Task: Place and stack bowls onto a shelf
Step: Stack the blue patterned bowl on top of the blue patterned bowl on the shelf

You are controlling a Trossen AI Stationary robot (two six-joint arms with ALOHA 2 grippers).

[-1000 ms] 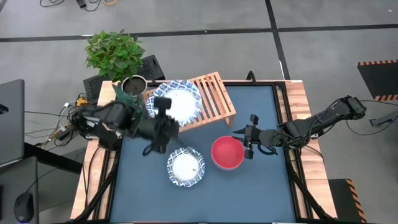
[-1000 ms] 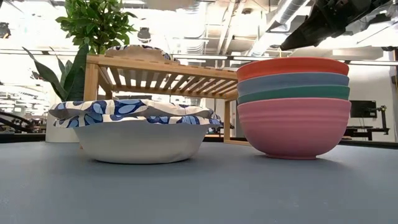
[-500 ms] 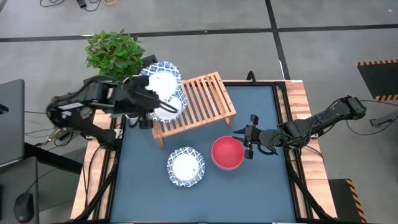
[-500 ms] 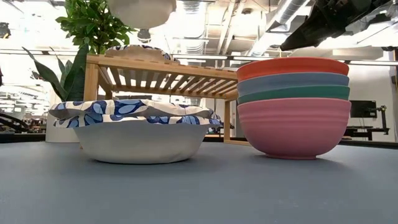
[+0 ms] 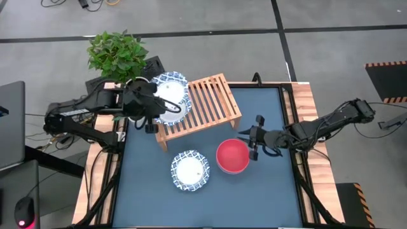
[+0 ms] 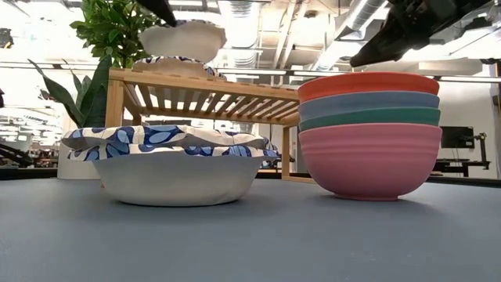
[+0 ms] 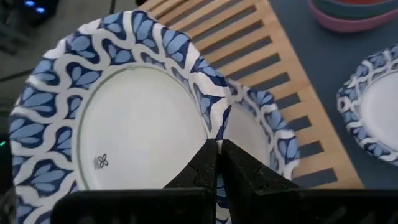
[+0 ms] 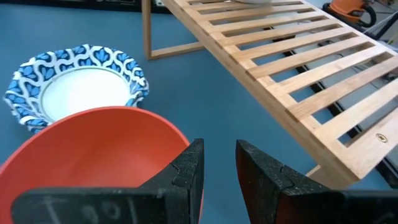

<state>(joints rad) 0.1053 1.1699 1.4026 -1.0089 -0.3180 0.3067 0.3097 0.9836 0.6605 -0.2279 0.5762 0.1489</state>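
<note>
- Over the shelf's (image 5: 202,102) left end, we see the left gripper (image 7: 216,163) with its fingers closed on the rim of a white bowl with a blue pattern (image 5: 168,88).
- That held bowl sits just above a second patterned bowl (image 7: 261,134) lying on the slats; from the low view they look apart, though we cannot be sure.
- On the dark surface (image 5: 267,191) in front of the shelf we find a third patterned bowl (image 5: 189,170), alone.
- Beside it stands a stack of plain bowls (image 6: 369,133): red on top, then blue, teal and pink.
- At the stack's right side the right gripper (image 8: 219,163) hangs by the red bowl's rim (image 8: 99,143), its fingers a little parted and gripping nothing.
- Behind the shelf's left corner stands a leafy plant (image 5: 117,54).
</note>
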